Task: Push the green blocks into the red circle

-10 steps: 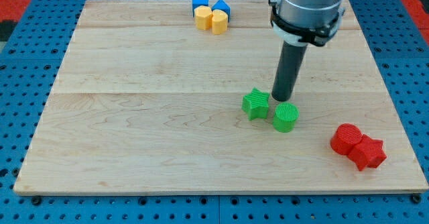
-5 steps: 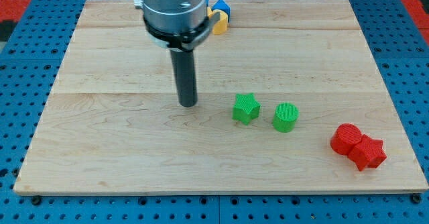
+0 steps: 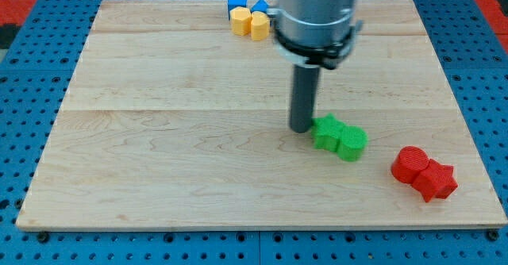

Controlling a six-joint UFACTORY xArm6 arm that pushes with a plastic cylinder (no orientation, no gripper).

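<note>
A green star block (image 3: 325,131) and a green cylinder (image 3: 352,144) lie touching each other right of the board's middle. My tip (image 3: 301,128) rests on the board against the star's left side. A red cylinder (image 3: 409,163) and a red star block (image 3: 436,180) sit together near the board's bottom right. The green cylinder is apart from the red cylinder, with a gap between them.
Two yellow blocks (image 3: 249,23) and two blue blocks (image 3: 236,0) are clustered at the board's top edge, left of the arm's body (image 3: 316,11). The wooden board (image 3: 159,138) lies on a blue pegboard surface.
My tip swung left of the green star, then came back right and pushed the star rightward into the green cylinder. Both green blocks have shifted a little toward the red blocks.
</note>
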